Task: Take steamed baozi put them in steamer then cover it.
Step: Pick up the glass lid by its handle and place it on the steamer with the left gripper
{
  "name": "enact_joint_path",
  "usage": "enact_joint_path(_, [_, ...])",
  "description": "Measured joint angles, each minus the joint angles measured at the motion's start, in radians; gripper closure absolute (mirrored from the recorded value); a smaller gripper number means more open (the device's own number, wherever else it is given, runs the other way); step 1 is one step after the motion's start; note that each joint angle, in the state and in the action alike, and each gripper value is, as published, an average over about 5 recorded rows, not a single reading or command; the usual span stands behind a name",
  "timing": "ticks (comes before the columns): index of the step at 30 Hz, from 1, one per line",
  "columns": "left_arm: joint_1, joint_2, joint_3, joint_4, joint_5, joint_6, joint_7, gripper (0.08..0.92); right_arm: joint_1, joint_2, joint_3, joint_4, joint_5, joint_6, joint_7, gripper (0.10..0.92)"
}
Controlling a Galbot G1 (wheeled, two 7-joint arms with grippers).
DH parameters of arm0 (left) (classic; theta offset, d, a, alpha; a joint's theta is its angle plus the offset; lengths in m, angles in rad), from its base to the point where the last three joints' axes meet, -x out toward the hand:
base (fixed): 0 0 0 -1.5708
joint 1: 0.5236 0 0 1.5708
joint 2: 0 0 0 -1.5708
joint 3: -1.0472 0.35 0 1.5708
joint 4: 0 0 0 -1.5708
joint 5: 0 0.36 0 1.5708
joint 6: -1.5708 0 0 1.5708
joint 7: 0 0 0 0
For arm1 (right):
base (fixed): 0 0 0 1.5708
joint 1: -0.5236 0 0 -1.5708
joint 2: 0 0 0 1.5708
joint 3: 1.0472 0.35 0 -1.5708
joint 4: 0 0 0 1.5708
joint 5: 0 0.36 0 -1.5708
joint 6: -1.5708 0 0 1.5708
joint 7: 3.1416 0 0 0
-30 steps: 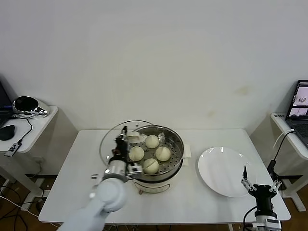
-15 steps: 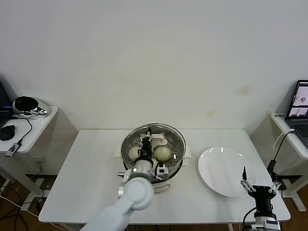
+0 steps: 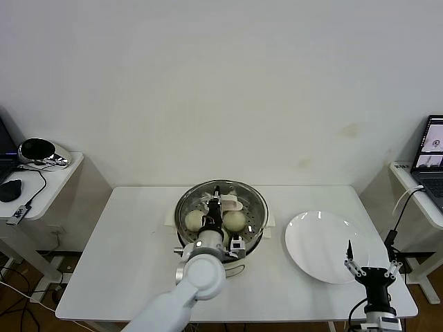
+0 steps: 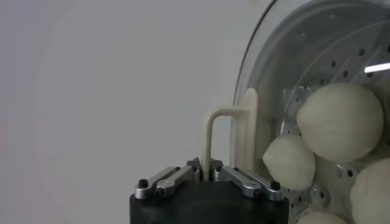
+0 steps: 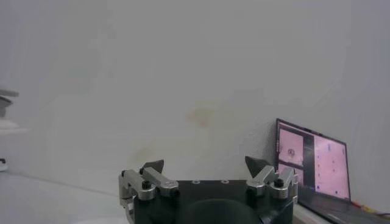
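A plain white wall (image 3: 221,83) backs a white table (image 3: 124,249) flanked by side desks.

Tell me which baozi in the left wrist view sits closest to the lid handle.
The smaller-looking baozi, right beside the cover handle held by the left gripper. The big one lies beyond it; two others only peek in at the frame edge.

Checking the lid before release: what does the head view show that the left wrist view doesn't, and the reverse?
Head view only: the whole round stainless-steel steamer on the white table, the empty flat white plate and the parked right gripper, open. Left wrist view only: the left gripper's fingers shut on the white oblong lid handle. Both: the clear glass cover over the pot, with the cream-white baozi beneath.
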Motion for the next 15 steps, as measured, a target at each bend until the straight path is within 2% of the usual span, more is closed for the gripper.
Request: enact_joint_path(15, [0.010, -0.014, -0.028, 0.024, 0.011, -0.013, -0.009, 0.848, -0.003, -0.003, -0.003, 0.000, -0.001, 0.005, -0.002, 0.203])
